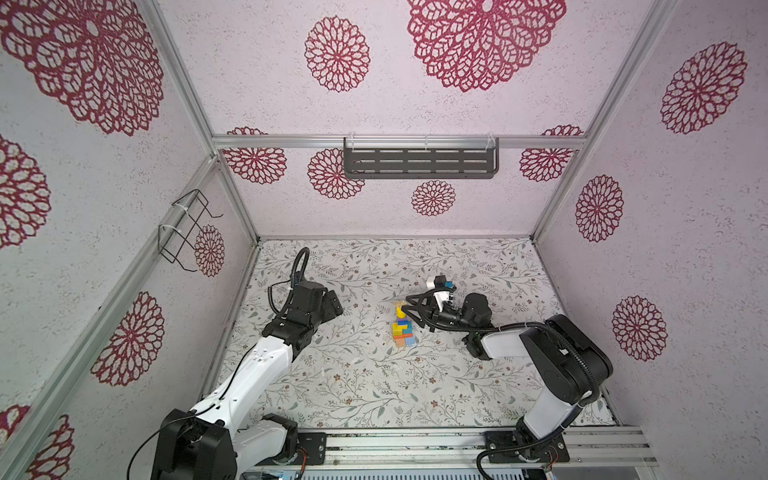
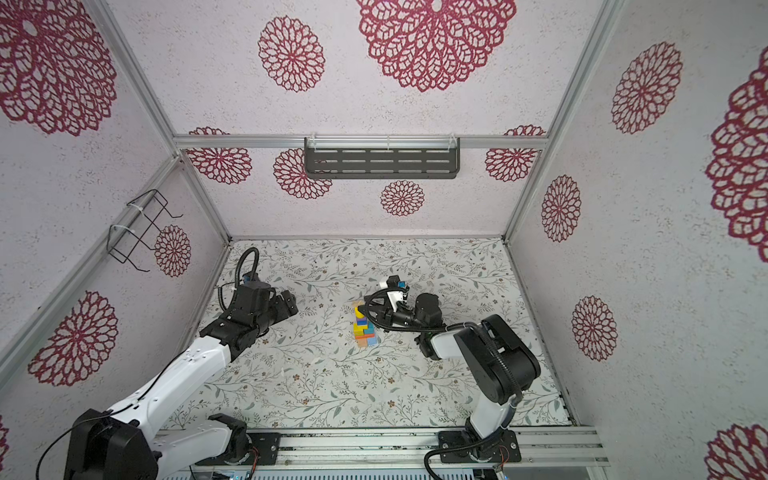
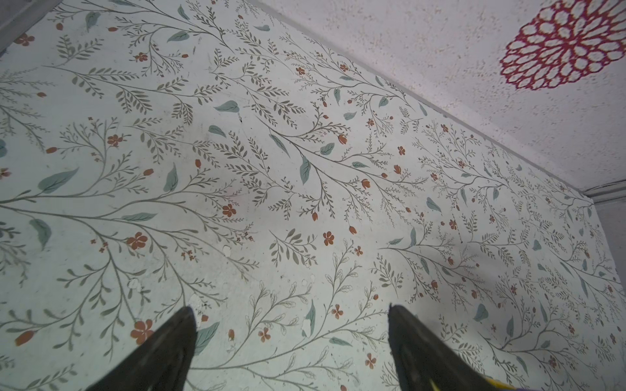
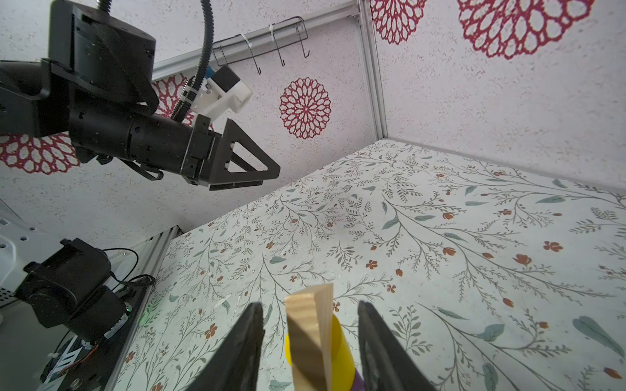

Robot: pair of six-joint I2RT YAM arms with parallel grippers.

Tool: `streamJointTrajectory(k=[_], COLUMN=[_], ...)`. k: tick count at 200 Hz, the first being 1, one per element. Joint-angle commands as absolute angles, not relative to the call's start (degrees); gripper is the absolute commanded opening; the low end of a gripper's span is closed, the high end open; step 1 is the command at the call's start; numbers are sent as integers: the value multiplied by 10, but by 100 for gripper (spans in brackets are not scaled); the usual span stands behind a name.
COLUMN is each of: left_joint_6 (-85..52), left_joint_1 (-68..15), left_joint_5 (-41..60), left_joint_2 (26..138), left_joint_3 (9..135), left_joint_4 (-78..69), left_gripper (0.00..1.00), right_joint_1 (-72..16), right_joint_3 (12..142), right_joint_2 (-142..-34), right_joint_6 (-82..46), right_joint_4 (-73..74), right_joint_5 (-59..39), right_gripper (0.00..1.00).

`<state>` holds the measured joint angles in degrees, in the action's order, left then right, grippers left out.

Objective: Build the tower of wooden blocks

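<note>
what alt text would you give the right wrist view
A bare tan wooden block stands on a yellow wooden cylinder between the open jaws of the black right gripper, with a gap on each side. Beyond lies the floral-patterned table, with the left gripper hanging above it.

Counts: 2 arms: left arm (image 1: 253,374), right arm (image 1: 557,357). 2 grippers: left end effector (image 3: 290,308), right end effector (image 4: 310,304). 1 wood block tower (image 1: 402,328), including 1 yellow cylinder (image 4: 338,345) and 1 bare wood block (image 4: 308,325); remaining blocks too small to count. 1 slotted wall shelf (image 1: 419,162), 1 wire hook rack (image 1: 185,230).

Floral tabletop (image 1: 374,395), medallion-patterned walls (image 1: 270,83)
</note>
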<state>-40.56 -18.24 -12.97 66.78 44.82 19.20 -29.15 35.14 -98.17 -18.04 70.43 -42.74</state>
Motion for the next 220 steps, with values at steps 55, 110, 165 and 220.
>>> streamJointTrajectory(k=[55, 110, 165, 220], left_joint_6=[-404, -390, -360, -337], left_joint_1=[-185, -185, -183, -159], left_joint_5=[-126, -127, -144, -239], left_joint_2=[653, 612, 575, 550], left_joint_3=[462, 479, 537, 606], left_joint_4=[198, 232, 319, 399], left_gripper=[97, 97, 97, 97], right_joint_1=[-289, -288, -288, -287], right_joint_3=[372, 391, 427, 401], right_joint_2=[-908, -802, -682, -542], right_joint_6=[-158, -112, -87, -78], right_joint_4=[657, 515, 277, 74], right_joint_5=[-416, -367, -228, 12], right_gripper=[68, 78, 83, 99])
